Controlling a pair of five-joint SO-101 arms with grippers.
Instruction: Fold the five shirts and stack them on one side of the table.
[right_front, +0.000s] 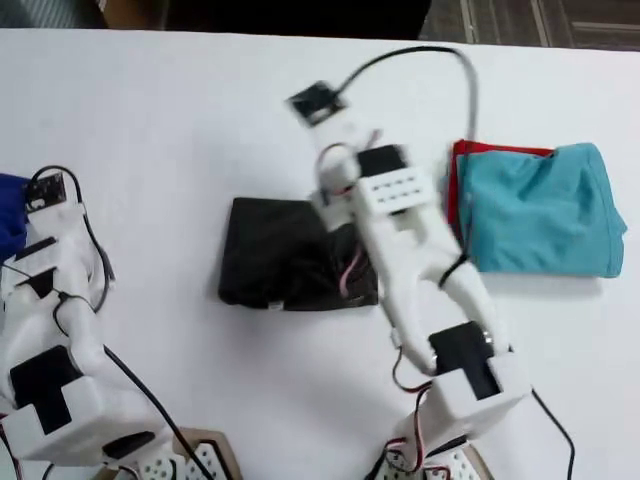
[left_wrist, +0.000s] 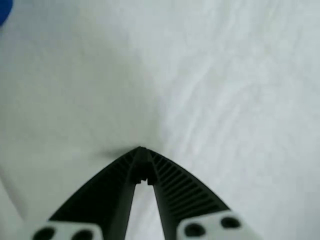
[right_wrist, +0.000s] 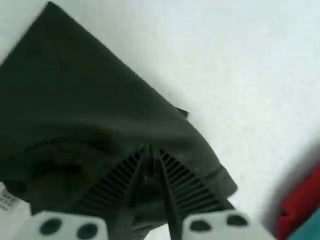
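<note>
Right fingers (right_wrist: 175, 185) drawn together, tips meeting with no gap between them. My right gripper (right_wrist: 148, 150) sits directly over the black shirt (right_wrist: 90, 100). I cannot tell whether a pinch of cloth is caught between the tips or they only rest on it. My left gripper (left_wrist: 141, 152) is likewise closed tip to tip over bare table (left_wrist: 225, 75) and holds nothing.

Position of the work piece: black shirt (right_front: 270, 265) lies mid-table in the high view, already folded into a rough rectangle. Its long axis runs side to side across the table, short axis away from my bases. My right arm (right_front: 410, 260) reaches over its right end, near the far corner.

Relation that matters: the stack is to the right of the black shirt, teal shirt (right_front: 540, 210) on top of the red shirt (right_front: 458, 180), whose edge shows along the stack's left side. Bare table separates it from the black shirt. The stack's long axis also runs side to side, so the two are roughly parallel.

Judgement: a sideways carry to the right, with little or no turning, should land the black shirt square on the stack. The right arm is much nearer. My left arm (right_front: 50, 330) is well apart at the left edge, beside the blue shirt (right_front: 8, 215).
</note>
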